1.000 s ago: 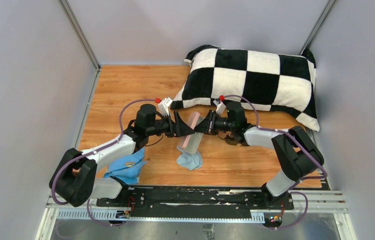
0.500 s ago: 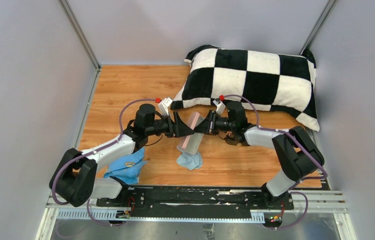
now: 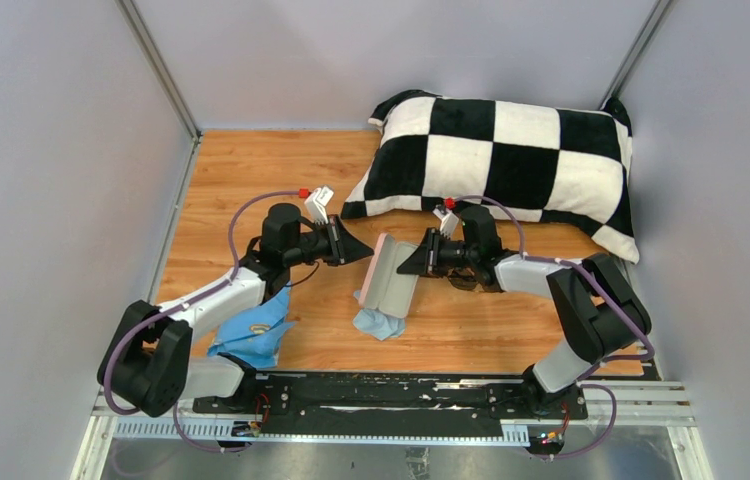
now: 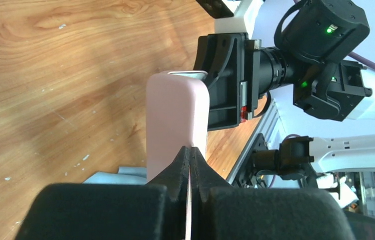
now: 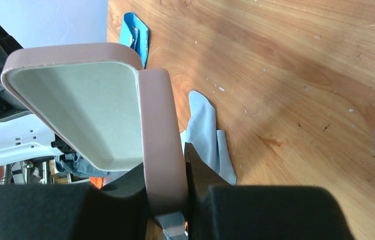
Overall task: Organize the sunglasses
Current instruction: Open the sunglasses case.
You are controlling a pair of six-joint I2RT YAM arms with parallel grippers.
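Note:
The pink case (image 3: 391,277) is held open above the wood table (image 3: 251,180), its pale grey lining (image 5: 85,107) showing. My right gripper (image 3: 415,262) is shut on one pink wall of the case (image 5: 161,140), one finger inside and one outside. My left gripper (image 3: 363,249) is shut on nothing, its tips (image 4: 189,152) just short of the case's pink outer side (image 4: 175,120). A small dark brownish shape under my right forearm looks like the sunglasses (image 3: 464,282), mostly hidden.
A light-blue cloth (image 3: 379,322) lies under the case's near end. A brighter blue pouch (image 3: 251,335) sits by the left arm's base. A black-and-white checked pillow (image 3: 501,160) fills the back right. Grey walls close in the table.
The case has swung open, lining now visible. My left gripper pulled back slightly to the left and shut. The right gripper kept its grip and shifted slightly right.

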